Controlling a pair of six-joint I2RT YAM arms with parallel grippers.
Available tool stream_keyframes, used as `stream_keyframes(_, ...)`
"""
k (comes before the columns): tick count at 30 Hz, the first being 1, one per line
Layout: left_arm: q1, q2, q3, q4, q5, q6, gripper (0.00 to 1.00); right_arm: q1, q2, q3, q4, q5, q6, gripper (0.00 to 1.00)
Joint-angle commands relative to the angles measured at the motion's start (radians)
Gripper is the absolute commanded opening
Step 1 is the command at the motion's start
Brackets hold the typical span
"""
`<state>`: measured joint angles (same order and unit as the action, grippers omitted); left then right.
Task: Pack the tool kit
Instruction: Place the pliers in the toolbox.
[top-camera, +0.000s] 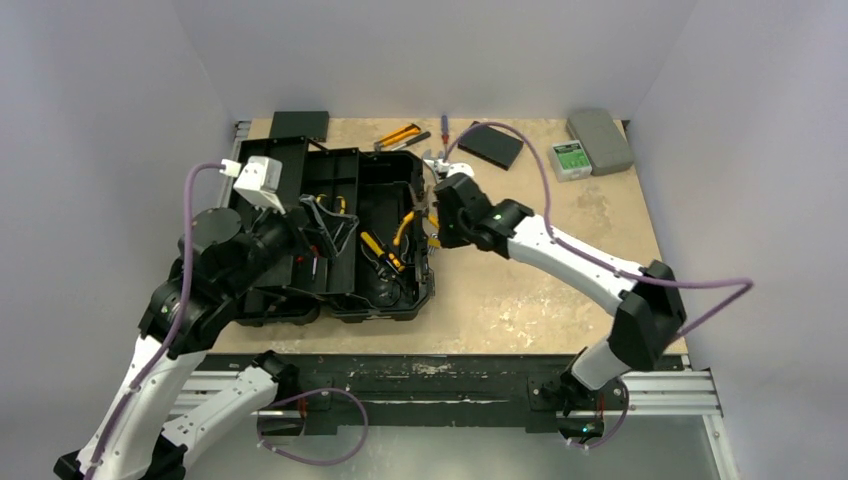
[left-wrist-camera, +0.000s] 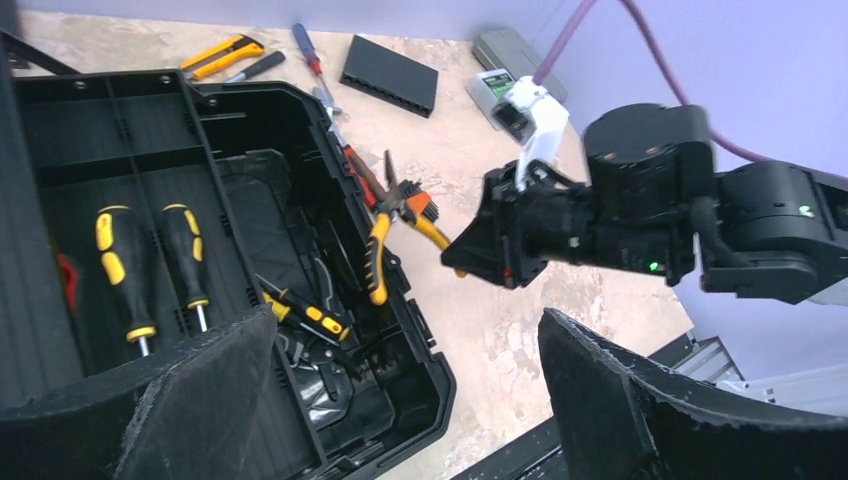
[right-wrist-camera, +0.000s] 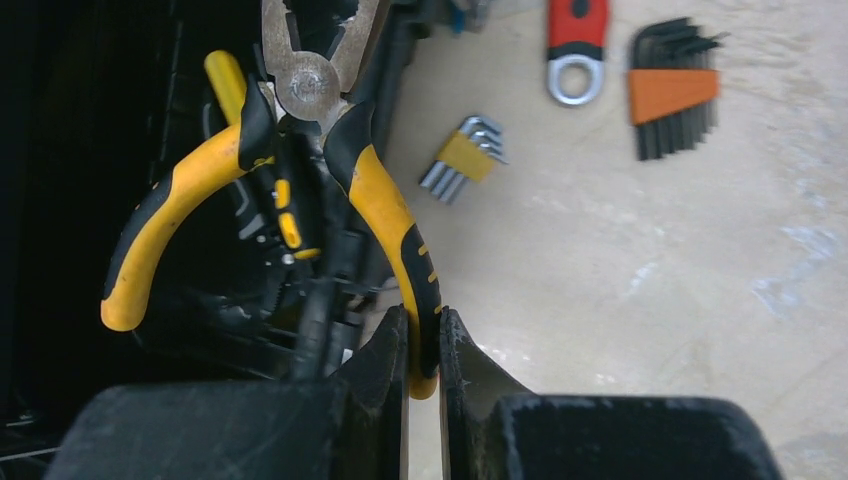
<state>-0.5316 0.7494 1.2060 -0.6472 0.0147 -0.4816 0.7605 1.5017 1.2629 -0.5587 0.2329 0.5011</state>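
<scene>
Open toolbox (top-camera: 385, 308) sits by the counter's (top-camera: 520, 290) left edge; screwdrivers (left-wrist-camera: 120, 265) lie inside; right claw (right-wrist-camera: 423, 340) pinched tight on one handle of the yellow pliers (right-wrist-camera: 375, 205), over the box's right rim; left claw (left-wrist-camera: 405, 330) spread wide, empty; hex keys (right-wrist-camera: 465, 160) and utility knife (top-camera: 400, 133) not yet packed; roughly midway, I judge.

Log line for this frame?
step: pack pliers | right jaws: shut on one pliers handle, at toolbox rim | left jaws: open, empty, above toolbox | table: hex keys loose
</scene>
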Motion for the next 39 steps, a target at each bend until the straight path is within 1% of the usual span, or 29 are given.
stream_keyframes(1, -0.003, -0.041, 0.039, -0.041, -0.063, 0.033, 1.00, 0.109, 0.116, 0.162, -0.041, 0.113, 0.055, 0.00)
stream_keyframes(5, -0.003, -0.048, 0.049, -0.058, -0.077, 0.041, 1.00, 0.192, 0.255, 0.300, -0.126, 0.195, 0.070, 0.00)
stream_keyframes(8, -0.002, -0.045, 0.053, -0.064, -0.075, 0.044, 1.00, 0.225, 0.357, 0.390, -0.186, 0.246, 0.078, 0.00)
stream_keyframes(11, -0.002, -0.042, 0.057, -0.074, -0.079, 0.050, 1.00, 0.234, 0.420, 0.446, -0.204, 0.237, 0.080, 0.02)
stream_keyframes(14, -0.002, -0.042, 0.057, -0.078, -0.085, 0.054, 1.00, 0.242, 0.448, 0.474, -0.189, 0.208, 0.070, 0.07)
stream_keyframes(15, -0.002, -0.041, 0.054, -0.075, -0.085, 0.053, 1.00, 0.244, 0.449, 0.476, -0.181, 0.194, 0.065, 0.11)
stream_keyframes(17, -0.003, -0.040, 0.051, -0.072, -0.080, 0.054, 1.00, 0.244, 0.434, 0.463, -0.147, 0.147, 0.051, 0.26)
stream_keyframes(19, -0.002, -0.035, 0.050, -0.073, -0.075, 0.055, 1.00, 0.244, 0.397, 0.428, -0.096, 0.109, 0.035, 0.49)
stream_keyframes(20, -0.002, -0.032, 0.052, -0.073, -0.074, 0.055, 1.00, 0.244, 0.371, 0.403, -0.067, 0.096, 0.030, 0.63)
stream_keyframes(21, -0.002, -0.032, 0.052, -0.073, -0.072, 0.055, 1.00, 0.244, 0.340, 0.375, -0.024, 0.087, 0.027, 0.70)
stream_keyframes(22, -0.002, -0.032, 0.051, -0.073, -0.070, 0.055, 1.00, 0.244, 0.311, 0.344, 0.006, 0.078, 0.027, 0.73)
stream_keyframes(24, -0.003, -0.032, 0.049, -0.069, -0.064, 0.054, 1.00, 0.243, 0.250, 0.286, 0.044, 0.066, 0.023, 0.74)
stream_keyframes(26, -0.002, -0.033, 0.048, -0.067, -0.059, 0.052, 1.00, 0.243, 0.175, 0.239, 0.053, 0.096, 0.018, 0.73)
stream_keyframes(32, -0.003, -0.038, 0.044, -0.064, -0.057, 0.051, 1.00, 0.243, -0.019, 0.061, 0.051, 0.163, 0.005, 0.70)
stream_keyframes(39, -0.002, -0.026, 0.043, -0.051, -0.040, 0.042, 1.00, 0.243, -0.229, -0.176, 0.048, 0.215, 0.034, 0.69)
